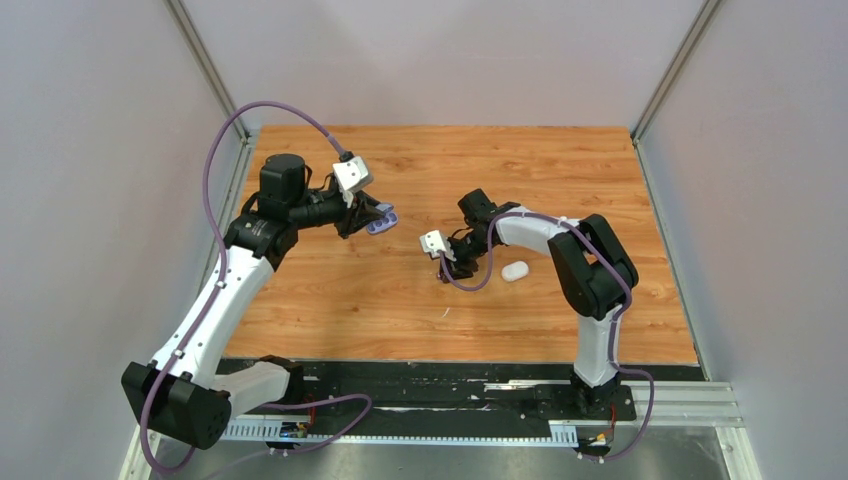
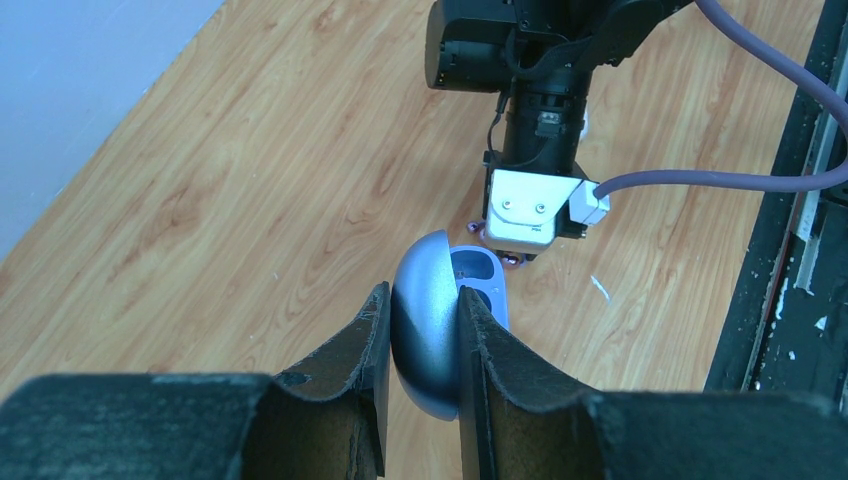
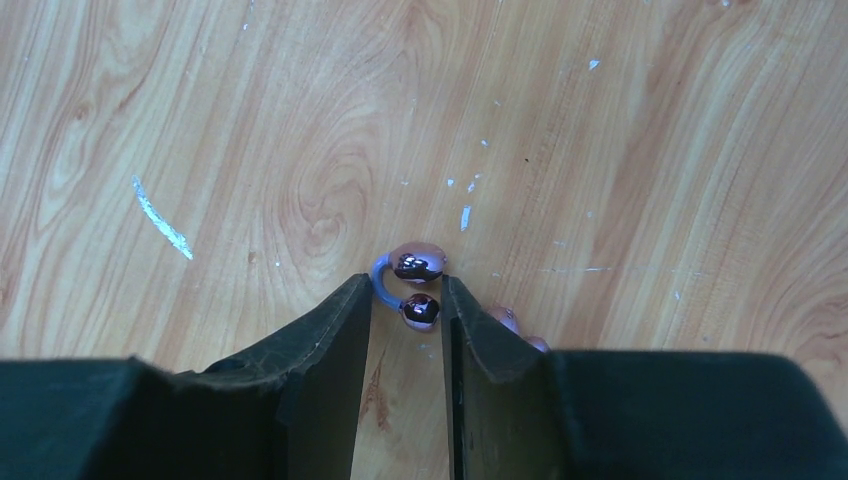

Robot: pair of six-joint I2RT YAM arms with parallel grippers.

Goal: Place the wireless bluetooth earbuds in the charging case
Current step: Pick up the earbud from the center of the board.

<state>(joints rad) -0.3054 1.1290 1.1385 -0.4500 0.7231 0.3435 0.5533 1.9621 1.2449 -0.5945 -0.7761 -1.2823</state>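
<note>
Your left pincer (image 2: 422,297) is clamped on the open purple charging case (image 2: 436,335), your right pincer (image 3: 405,285) is apart astride a purple earbud (image 3: 418,265) on the tabletop (image 3: 200,120), so seat it deeper between the tips before you close.

Fixed camera above and behind looks down on the whole tabletop (image 1: 350,300), while wrist cameras peer close past the left hand (image 2: 423,295) and right hand (image 3: 405,285) onto its planks.

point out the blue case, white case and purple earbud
blue case (image 2: 425,330), left wrist view, its domed shell
white case (image 1: 515,271), top view, its middle
purple earbud (image 3: 417,264), right wrist view, its glossy upper bulb
</note>
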